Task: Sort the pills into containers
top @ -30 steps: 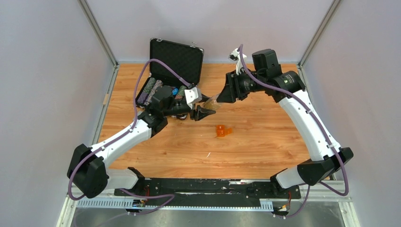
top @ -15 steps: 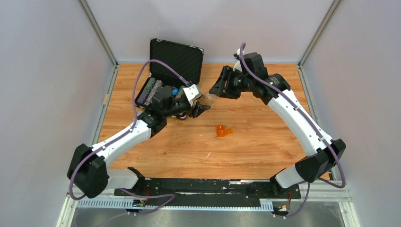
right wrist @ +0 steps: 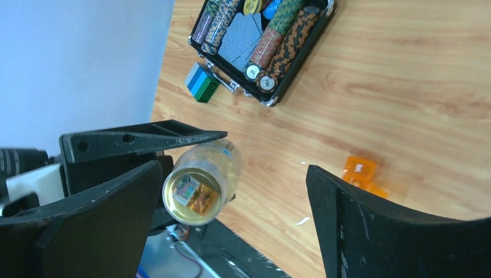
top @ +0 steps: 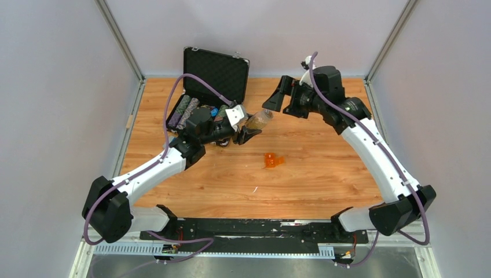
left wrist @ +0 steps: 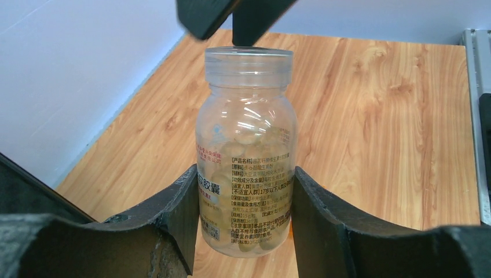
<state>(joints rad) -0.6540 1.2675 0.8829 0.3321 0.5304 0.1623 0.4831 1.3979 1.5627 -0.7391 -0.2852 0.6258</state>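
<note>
**Item:** pill bottle [left wrist: 246, 116], pills inside. It is grasped round its lower body by your left gripper [top: 246, 134] and held above the desk [top: 324, 174].

**Change:** your right gripper [top: 276, 97], pinched at the bottle's top a moment ago, now stands released and drawn back.

**Cap:** you cannot tell whether it is off.

**Containers** [top: 272, 160]: on the desk nearby, untouched. Gripping the bottle's top again probably comes next.
</note>
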